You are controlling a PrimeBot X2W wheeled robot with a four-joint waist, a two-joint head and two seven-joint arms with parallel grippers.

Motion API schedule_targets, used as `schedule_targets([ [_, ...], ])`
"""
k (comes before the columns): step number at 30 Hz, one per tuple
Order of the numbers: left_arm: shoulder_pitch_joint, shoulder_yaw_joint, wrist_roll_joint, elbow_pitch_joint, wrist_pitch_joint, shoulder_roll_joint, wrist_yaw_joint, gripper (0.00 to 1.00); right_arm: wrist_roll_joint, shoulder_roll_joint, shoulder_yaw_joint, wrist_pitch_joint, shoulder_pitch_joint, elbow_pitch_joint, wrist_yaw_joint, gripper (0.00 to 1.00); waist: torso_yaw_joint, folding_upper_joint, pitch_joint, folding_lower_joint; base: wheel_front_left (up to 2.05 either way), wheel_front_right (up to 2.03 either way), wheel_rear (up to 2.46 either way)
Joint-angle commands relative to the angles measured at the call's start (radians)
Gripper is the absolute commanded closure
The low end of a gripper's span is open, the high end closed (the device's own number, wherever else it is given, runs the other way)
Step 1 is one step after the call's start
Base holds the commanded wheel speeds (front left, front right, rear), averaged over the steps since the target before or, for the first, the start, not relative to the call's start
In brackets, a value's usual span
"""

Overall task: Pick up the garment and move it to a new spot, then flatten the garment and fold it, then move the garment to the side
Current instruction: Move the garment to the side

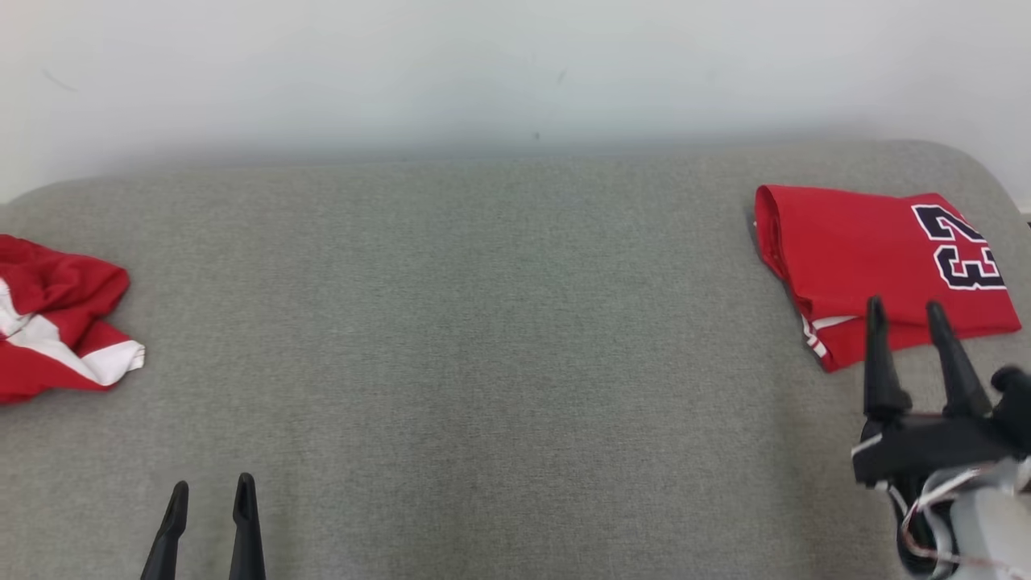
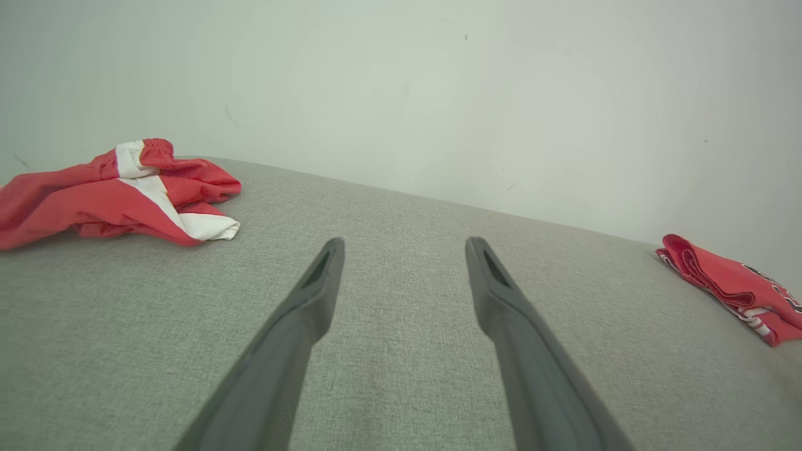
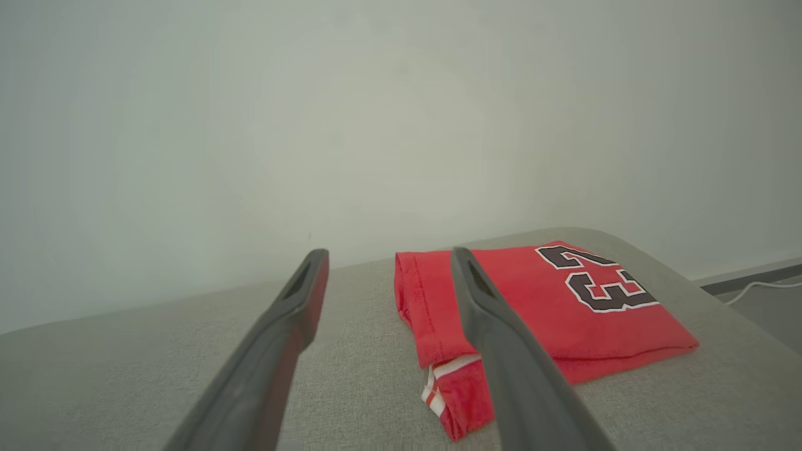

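A red garment point(image 1: 862, 242) with a dark number 23 lies folded flat at the far right of the grey cloth-covered surface point(image 1: 483, 322). My right gripper point(image 1: 904, 306) stands open just in front of its near edge, holding nothing; in the right wrist view the folded garment point(image 3: 532, 294) lies past the right gripper point(image 3: 390, 252), partly behind one finger. A crumpled red and white garment point(image 1: 56, 322) lies at the far left edge. At the lower left my left gripper point(image 1: 212, 485) is open and empty, well short of it. The left wrist view has the left gripper point(image 2: 404, 241) over bare surface, the crumpled garment point(image 2: 113, 194) to its left, the folded one point(image 2: 733, 285) at right.
A pale wall point(image 1: 515, 72) runs along the back of the surface. The surface's rounded right corner point(image 3: 626, 244) drops to a floor where a white cable point(image 3: 752, 287) lies. A wide stretch of bare grey cloth separates the two garments.
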Motion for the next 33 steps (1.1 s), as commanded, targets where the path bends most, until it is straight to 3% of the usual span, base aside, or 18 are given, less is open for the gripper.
schedule_targets([
  [1, 0.012, 0.001, -0.01, 0.002, -0.006, 0.001, -0.001, 0.0, -0.029, 0.013, -0.003, -0.001, 0.031, -0.028, -0.001, 0.0, 0.011, 0.0001, -0.009, 0.0001, 0.0, 0.0, 0.0],
  [14, 0.039, -0.011, 0.031, 0.024, 0.006, 0.024, 0.023, 0.0, -0.214, 0.145, -0.032, 0.051, 0.246, -0.224, -0.001, 0.0, 0.026, 0.0001, -0.061, 0.0001, 0.0, 0.0, 0.0],
  [33, 0.054, -0.01, 0.031, 0.052, 0.026, 0.038, 0.048, 0.0, -0.248, 0.187, 0.031, 0.061, 0.296, -0.213, -0.001, 0.0, 0.004, 0.0001, -0.09, 0.0001, 0.0, 0.0, 0.0],
])
